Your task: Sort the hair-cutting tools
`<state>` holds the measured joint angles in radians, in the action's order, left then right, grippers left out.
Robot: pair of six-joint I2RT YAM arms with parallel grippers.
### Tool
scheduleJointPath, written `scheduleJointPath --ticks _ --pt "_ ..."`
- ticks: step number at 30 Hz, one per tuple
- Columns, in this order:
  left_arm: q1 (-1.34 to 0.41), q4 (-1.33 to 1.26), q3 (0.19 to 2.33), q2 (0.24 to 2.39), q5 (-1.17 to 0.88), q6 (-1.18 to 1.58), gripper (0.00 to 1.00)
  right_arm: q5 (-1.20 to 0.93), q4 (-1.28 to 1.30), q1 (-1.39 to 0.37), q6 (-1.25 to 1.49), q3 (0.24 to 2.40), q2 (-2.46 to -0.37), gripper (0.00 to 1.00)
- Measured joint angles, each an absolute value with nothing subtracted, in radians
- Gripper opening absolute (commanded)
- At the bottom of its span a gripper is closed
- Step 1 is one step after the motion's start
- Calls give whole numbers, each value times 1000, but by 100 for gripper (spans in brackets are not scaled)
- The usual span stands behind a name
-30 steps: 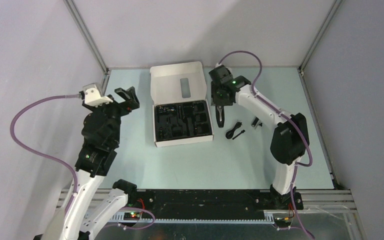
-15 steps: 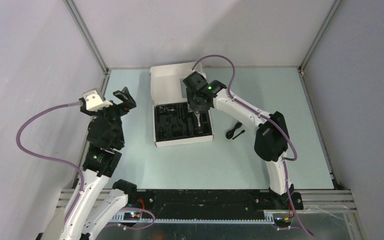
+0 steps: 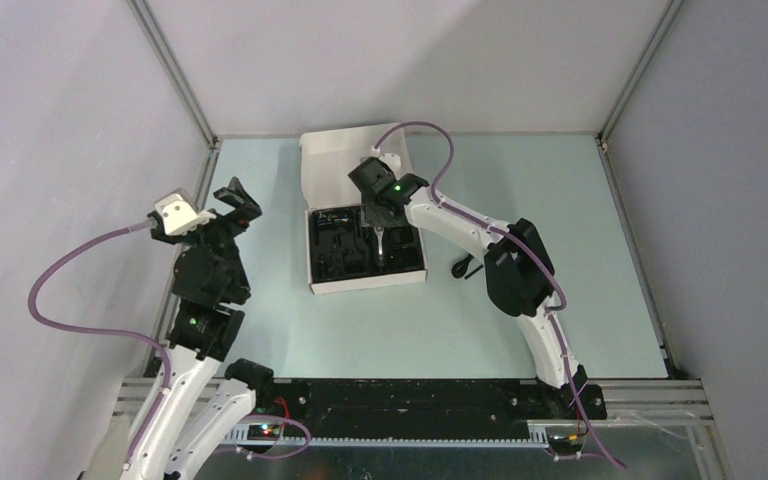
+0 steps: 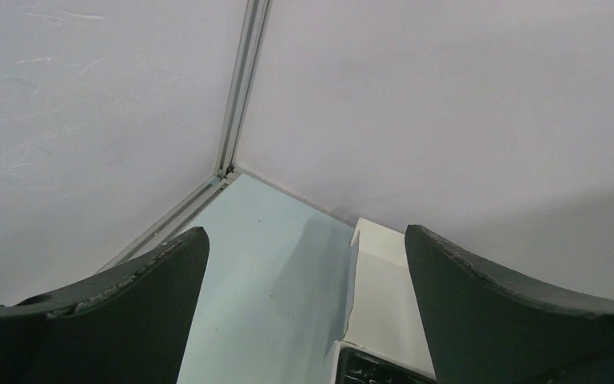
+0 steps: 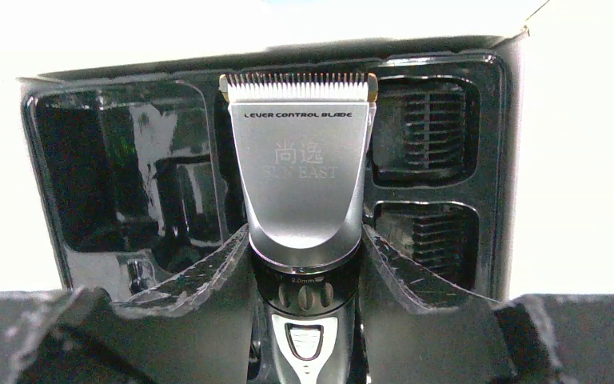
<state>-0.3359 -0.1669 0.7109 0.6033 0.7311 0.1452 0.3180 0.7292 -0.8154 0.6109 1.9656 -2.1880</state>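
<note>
My right gripper (image 3: 381, 222) is shut on the silver-and-black electric clipper (image 3: 383, 241) and holds it over the black tray of the open white box (image 3: 360, 285). In the right wrist view the clipper (image 5: 298, 184) sits between my fingers (image 5: 208, 276), blade end pointing away over the tray's middle compartments. Black comb attachments (image 5: 425, 128) lie in the tray's right-hand slots. The black coiled cord (image 3: 459, 267) lies on the table right of the box, partly hidden by my right arm. The thin brush is partly hidden too; the loose comb attachment is hidden. My left gripper (image 3: 236, 199) is open and empty, left of the box.
The box lid (image 3: 345, 165) stands open toward the back wall; it also shows in the left wrist view (image 4: 384, 296). The frame post (image 4: 236, 88) and walls close in the table at the back left.
My right arm has carried the clipper leftward from the table beside the box to over the tray. My left arm has drawn back a little toward the near left.
</note>
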Motion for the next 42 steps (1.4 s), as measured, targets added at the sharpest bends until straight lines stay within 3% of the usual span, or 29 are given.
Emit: scheduleJointPath --ticks 12,16,21,30,35,42 --pt "-350 -203 682 602 731 111 100 354 610 -826 628 1860 -2201 17" --pt "-352 -208 682 601 731 104 100 367 582 -837 624 1831 -2201 27" --pt "-353 -209 682 601 731 104 100 384 555 -844 615 1811 -2196 47" --pt "-353 -209 682 601 729 104 100 376 548 -850 617 1797 -2188 69" --pt "-353 -209 682 601 727 104 100 377 561 -852 601 1797 -2182 67" --pt "-353 -209 682 601 727 104 100 385 574 -852 571 1797 -2148 47"
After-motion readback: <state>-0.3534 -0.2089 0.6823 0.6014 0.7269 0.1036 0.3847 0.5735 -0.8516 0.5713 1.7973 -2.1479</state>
